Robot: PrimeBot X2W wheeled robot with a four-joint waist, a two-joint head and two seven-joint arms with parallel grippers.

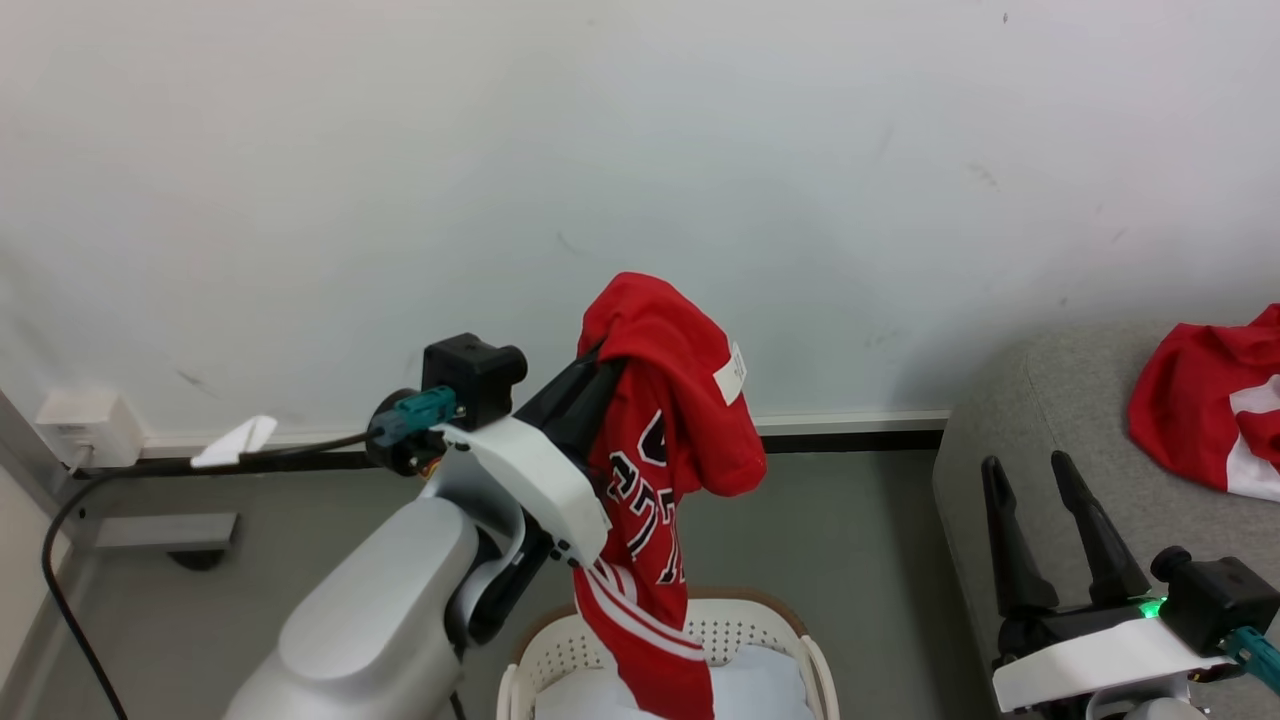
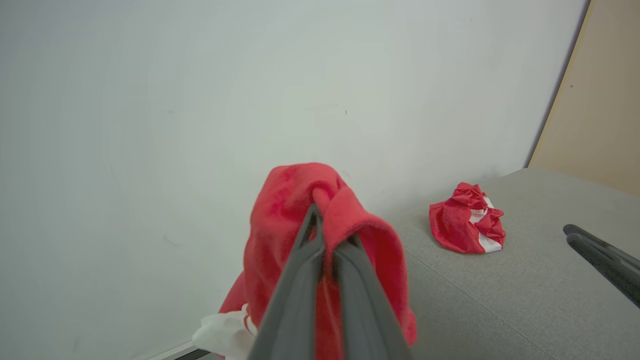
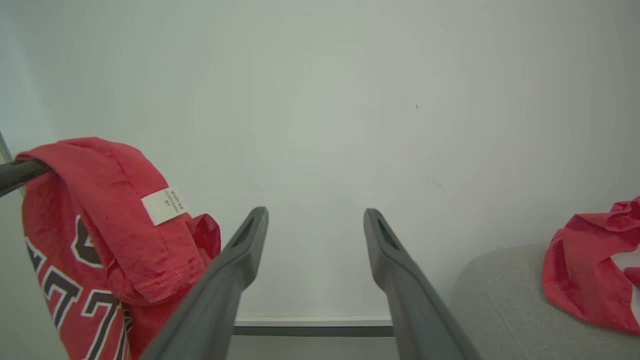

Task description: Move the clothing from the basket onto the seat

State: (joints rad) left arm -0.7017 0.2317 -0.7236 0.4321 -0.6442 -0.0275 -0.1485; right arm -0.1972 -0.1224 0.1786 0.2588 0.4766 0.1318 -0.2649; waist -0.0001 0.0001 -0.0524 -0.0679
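At your far left, a socket box (image 1: 88,425) sits on the wall (image 1: 640,150) just above the skirting. A dark cable (image 1: 55,570) loops down from that corner along the frame's left edge.

Your left gripper (image 1: 598,372) is raised in front of the bare wall. Its fingers (image 2: 300,280) are pressed together on a fold of the red jersey (image 1: 670,430). The fabric drapes over the fingertips, with a white label on its right side and dark lettering below. The striped lower end hangs down into the mouth of the basket (image 1: 770,605). You cannot tell whether it touches the white pad (image 1: 765,690) lying inside.

The basket stands directly beneath the held jersey, its brown rim cut by the bottom edge of the head view. To its right, a strip of bare grey floor (image 1: 850,530) separates it from the seat (image 1: 1060,410). The seat's rounded left edge faces that gap, and its back runs along the wall.

Your right gripper (image 1: 1025,462) hangs low over the seat's near left corner. Its fingers are spread wide, with nothing between them.

A second red garment (image 1: 1195,400) with a white panel lies crumpled on the seat near the wall. It is well apart from the right gripper and is cut by the frame's right edge
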